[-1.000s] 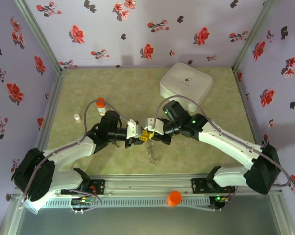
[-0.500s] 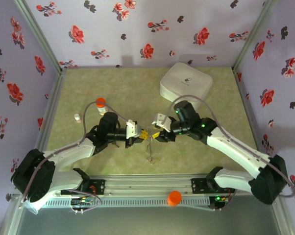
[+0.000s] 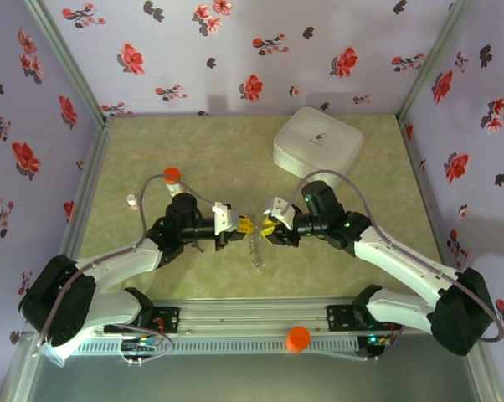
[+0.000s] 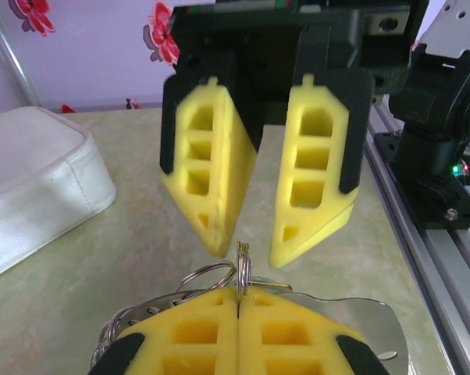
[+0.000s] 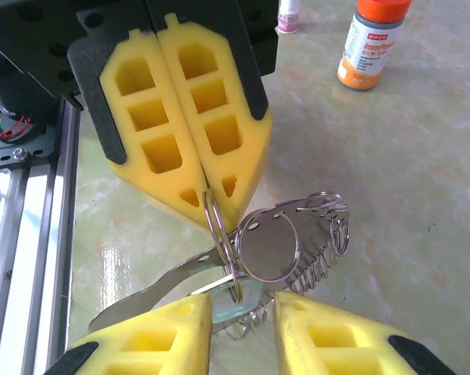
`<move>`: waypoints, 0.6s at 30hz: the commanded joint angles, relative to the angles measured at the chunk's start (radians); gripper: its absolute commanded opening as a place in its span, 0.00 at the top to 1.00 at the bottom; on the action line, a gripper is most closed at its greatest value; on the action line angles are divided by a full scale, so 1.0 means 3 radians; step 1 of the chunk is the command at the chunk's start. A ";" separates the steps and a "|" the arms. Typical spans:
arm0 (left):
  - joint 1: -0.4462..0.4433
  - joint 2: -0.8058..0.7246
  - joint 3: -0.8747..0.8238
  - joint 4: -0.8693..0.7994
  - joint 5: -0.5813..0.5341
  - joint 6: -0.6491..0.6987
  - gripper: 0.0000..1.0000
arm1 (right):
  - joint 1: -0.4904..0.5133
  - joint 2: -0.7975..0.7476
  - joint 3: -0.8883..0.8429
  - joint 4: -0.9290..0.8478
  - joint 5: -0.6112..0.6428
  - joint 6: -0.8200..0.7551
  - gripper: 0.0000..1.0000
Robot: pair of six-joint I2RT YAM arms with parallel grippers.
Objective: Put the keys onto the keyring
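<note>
Right wrist view: pinches thin silver wire keyring (image 5: 217,228) in closed left gripper (image 5: 211,207) over green desk (image 5: 391,195) centre, steadying it; flanks round-headed silver-grey key (image 5: 265,246) with parted right gripper (image 5: 243,312), likely for threading.

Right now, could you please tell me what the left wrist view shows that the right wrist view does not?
Left wrist view: the white box. Right wrist view: the orange-capped vial and a small white vial. Both: the left hand shut on the keyring, facing the open right hand.
</note>
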State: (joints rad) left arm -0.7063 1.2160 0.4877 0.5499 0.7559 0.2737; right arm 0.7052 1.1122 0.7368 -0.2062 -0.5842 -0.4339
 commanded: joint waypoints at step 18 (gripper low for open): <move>0.0032 0.0030 -0.0043 0.0380 0.0055 -0.0132 1.00 | 0.0124 0.0194 0.0073 0.0080 -0.0128 0.0059 0.97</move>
State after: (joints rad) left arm -0.7006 1.2228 0.4736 0.5785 0.7563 0.2516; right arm 0.7292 1.1683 0.7368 -0.1909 -0.5919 -0.4316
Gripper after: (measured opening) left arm 0.038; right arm 0.050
